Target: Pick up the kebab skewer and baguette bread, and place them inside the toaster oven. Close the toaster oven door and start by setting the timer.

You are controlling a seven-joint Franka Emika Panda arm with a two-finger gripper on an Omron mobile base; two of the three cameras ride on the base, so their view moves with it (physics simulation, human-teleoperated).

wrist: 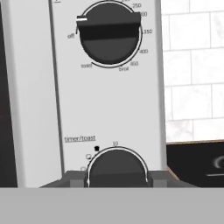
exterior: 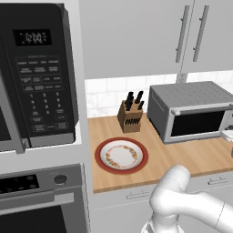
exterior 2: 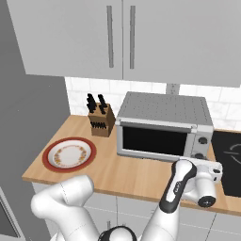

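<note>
Claw (wrist: pixel 117 179) pinching timer knob (wrist: pixel 117 168), toaster oven door (exterior 2: pixel 155 140) closed in base views

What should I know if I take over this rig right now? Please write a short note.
Tool: closed around the timer knob, one finger on each side, at the front right of the toaster oven.
Door: shut. Skewer and bread are not visible on the counter or the plate; the dark glass hides the inside, so I cannot confirm they are in.
Upper knob: pointer just above "off".
Done: door closed, timer knob gripped.
Left: turn the timer knob to start, then release.
</note>
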